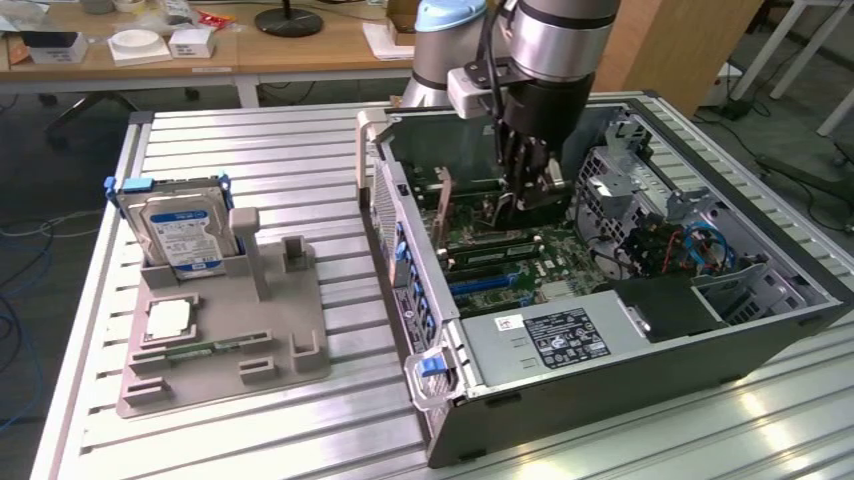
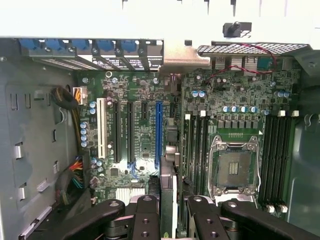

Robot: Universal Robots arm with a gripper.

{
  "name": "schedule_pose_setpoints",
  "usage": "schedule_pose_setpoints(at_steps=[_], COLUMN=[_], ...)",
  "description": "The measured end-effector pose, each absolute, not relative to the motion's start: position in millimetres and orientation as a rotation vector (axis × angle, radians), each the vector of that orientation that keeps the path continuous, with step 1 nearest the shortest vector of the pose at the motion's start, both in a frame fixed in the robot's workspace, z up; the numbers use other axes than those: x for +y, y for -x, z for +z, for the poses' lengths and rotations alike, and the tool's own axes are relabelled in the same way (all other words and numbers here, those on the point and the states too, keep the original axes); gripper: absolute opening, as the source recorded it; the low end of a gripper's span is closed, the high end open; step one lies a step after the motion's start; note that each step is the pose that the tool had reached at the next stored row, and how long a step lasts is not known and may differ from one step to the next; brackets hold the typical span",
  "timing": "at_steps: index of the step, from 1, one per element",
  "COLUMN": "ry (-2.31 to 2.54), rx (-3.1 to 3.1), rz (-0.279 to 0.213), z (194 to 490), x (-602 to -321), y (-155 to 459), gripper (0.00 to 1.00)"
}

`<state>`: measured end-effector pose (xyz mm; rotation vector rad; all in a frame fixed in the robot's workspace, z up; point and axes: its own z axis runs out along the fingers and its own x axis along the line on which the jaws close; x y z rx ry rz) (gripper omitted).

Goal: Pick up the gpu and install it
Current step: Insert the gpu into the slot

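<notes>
- The pincer (image 1: 518, 205) reaches down inside the open computer case (image 1: 747, 340), its jaws partly closed on the top edge of the gpu (image 2: 168, 192), a thin dark card held on edge.
- Gripped this way, the card hangs straight below the pincer, edge downward, so it can meet a slot squarely.
- Directly beneath lies the motherboard (image 2: 145, 130), with the blue expansion slot (image 2: 158, 132) just beyond the card and roughly in line with it.
- Beside the pincer sits the empty processor socket (image 2: 234, 167).
- Well away, outside the case, a grey holder (image 1: 220, 340) keeps a hard drive (image 1: 180, 225) upright.
</notes>
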<state>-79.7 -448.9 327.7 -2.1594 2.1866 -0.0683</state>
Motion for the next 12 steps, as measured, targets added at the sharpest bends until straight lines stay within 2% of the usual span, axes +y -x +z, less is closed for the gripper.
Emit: schedule_pose_setpoints(at_steps=[12], ry=[2.159], rx=[2.187], rz=[-0.068], z=[326.0], x=[-454.0], y=[80.0], gripper=[0.26])
